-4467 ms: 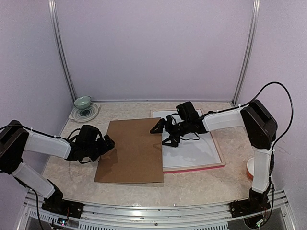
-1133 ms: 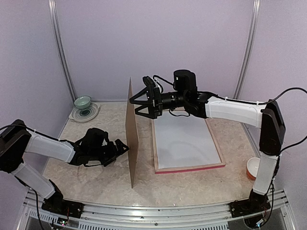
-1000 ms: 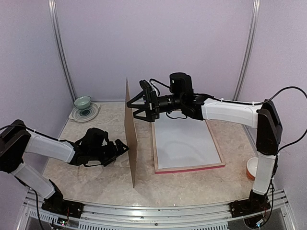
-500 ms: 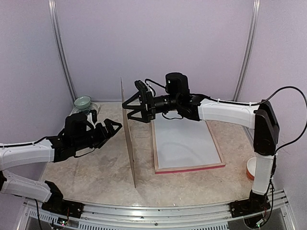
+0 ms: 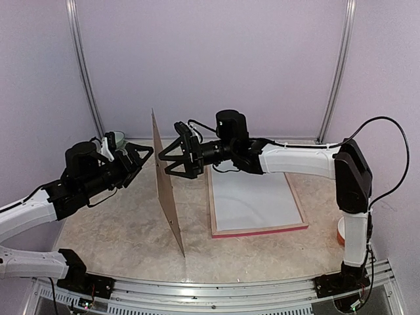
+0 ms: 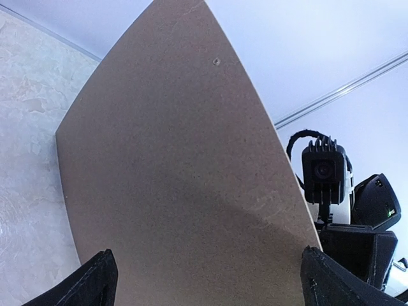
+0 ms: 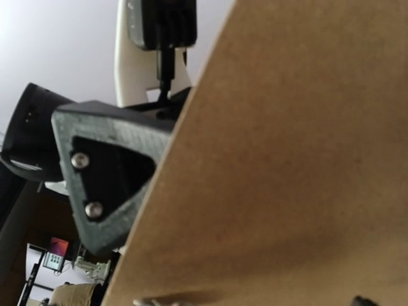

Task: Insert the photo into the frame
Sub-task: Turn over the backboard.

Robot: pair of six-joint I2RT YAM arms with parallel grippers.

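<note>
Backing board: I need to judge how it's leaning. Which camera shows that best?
The top external view: the whole brown backing board shows, standing on its lower edge and tipped left. The left wrist view shows only one broad face; the right wrist, a close slice of the other.

White arm shells (image 5: 295, 159), black joints (image 5: 352, 176), black cables (image 7: 164, 70); dark fingers (image 7: 108, 185) bear silver screws (image 7: 80, 160).
</note>
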